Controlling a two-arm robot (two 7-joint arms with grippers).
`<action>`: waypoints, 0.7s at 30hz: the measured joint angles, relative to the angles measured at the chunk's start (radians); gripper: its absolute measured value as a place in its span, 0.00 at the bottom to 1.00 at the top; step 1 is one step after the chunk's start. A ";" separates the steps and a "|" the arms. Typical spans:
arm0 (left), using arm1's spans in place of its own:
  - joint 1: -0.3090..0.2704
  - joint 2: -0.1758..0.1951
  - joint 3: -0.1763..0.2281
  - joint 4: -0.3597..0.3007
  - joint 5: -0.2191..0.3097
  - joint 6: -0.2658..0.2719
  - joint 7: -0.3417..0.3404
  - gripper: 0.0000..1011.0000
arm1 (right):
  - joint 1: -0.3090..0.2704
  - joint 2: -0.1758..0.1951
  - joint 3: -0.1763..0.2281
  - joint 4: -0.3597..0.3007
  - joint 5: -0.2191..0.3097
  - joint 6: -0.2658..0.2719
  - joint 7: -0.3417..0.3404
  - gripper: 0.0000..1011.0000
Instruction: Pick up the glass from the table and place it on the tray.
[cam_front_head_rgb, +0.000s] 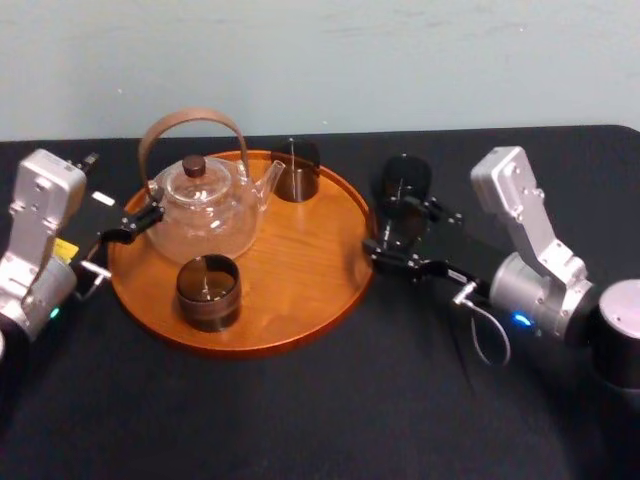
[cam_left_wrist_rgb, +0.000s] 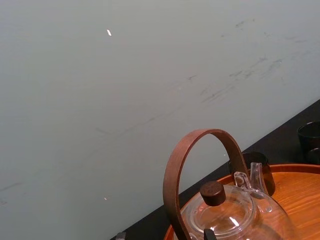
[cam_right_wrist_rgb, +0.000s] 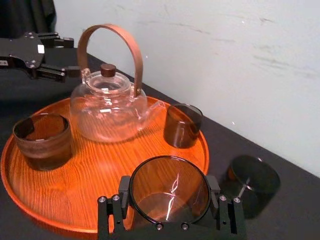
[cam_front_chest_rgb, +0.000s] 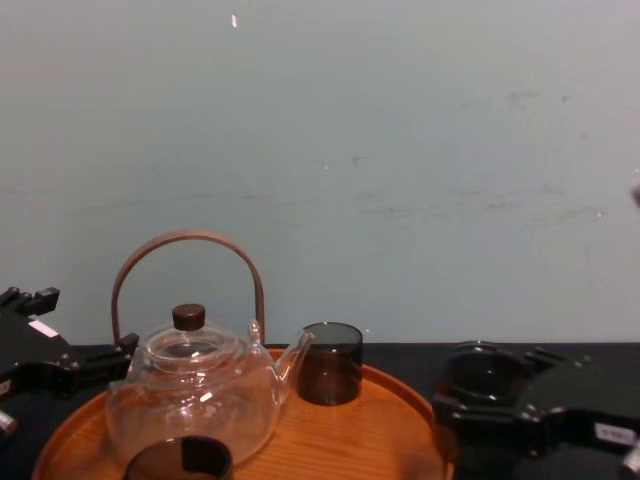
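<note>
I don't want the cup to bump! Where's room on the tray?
The round orange-brown wooden tray is bare on its right half, between the back dark glass, the front dark glass and the rim. The right gripper, holding the smoky glass cup, is by that rim. The left is crowded by the clear glass teapot and left gripper.

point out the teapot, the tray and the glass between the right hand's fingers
teapot (cam_front_head_rgb: 205, 215): head view, clear glass belly
tray (cam_front_head_rgb: 300, 265): head view, bare wooden floor
glass (cam_right_wrist_rgb: 169, 195): right wrist view, inner wall

tray (cam_front_head_rgb: 300, 270) orange-brown, grained | table (cam_front_head_rgb: 300, 420) black | glass (cam_right_wrist_rgb: 170, 186) smoky dark brown | wall (cam_front_chest_rgb: 400, 150) pale grey-green
</note>
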 joint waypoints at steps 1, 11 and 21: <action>0.000 0.000 0.000 0.000 0.000 0.000 0.000 1.00 | 0.008 -0.003 -0.005 0.004 -0.003 0.002 0.001 0.91; 0.000 0.000 0.000 0.000 0.000 0.000 0.000 1.00 | 0.100 -0.057 -0.081 0.070 -0.055 0.015 0.018 0.91; 0.000 0.000 0.000 0.000 0.000 0.000 0.000 1.00 | 0.158 -0.109 -0.125 0.145 -0.078 0.007 0.030 0.91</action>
